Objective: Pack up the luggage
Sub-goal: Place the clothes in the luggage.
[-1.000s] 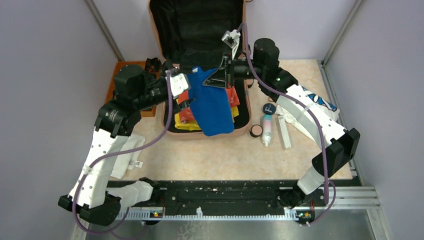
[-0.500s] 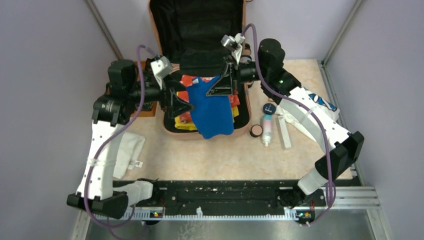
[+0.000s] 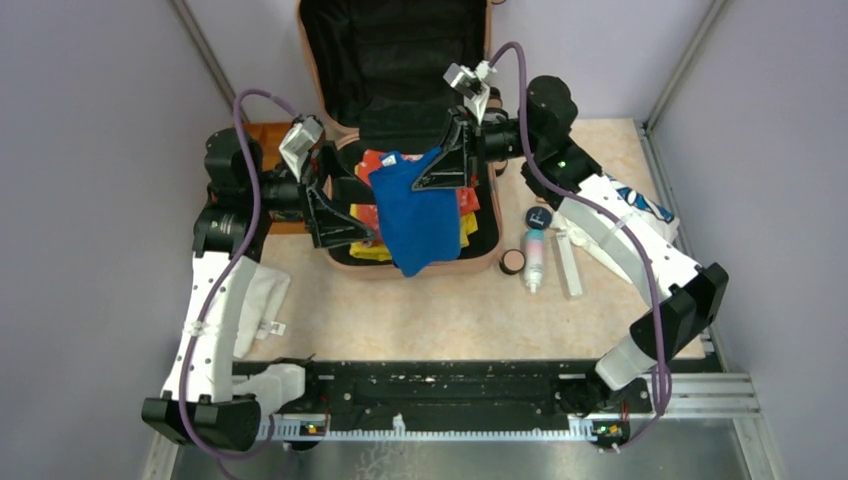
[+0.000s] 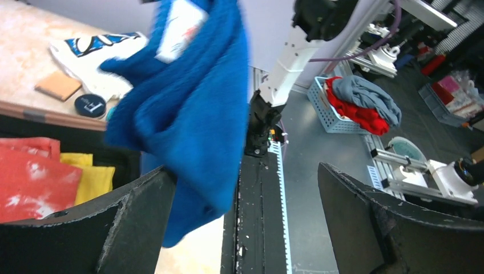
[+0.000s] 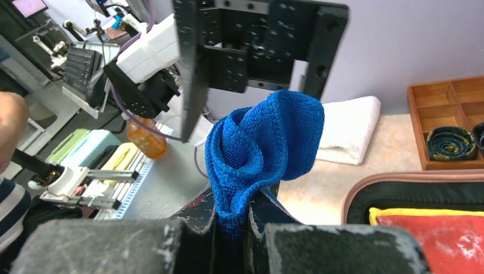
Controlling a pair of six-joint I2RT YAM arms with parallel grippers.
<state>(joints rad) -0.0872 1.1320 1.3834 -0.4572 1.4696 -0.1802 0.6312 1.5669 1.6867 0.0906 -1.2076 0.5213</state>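
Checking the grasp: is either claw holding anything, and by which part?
Right claw pinches the blue cloth by a bunched edge; left claw is open, empty.

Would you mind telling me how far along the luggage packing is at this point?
Done: a red garment and a yellow garment lie in the open luggage. In hand: the right arm's jaws are shut on a blue towel hanging above it; the left arm's jaws stand open alongside. Left: the white towel, bottle and round tin on the table sit outside.
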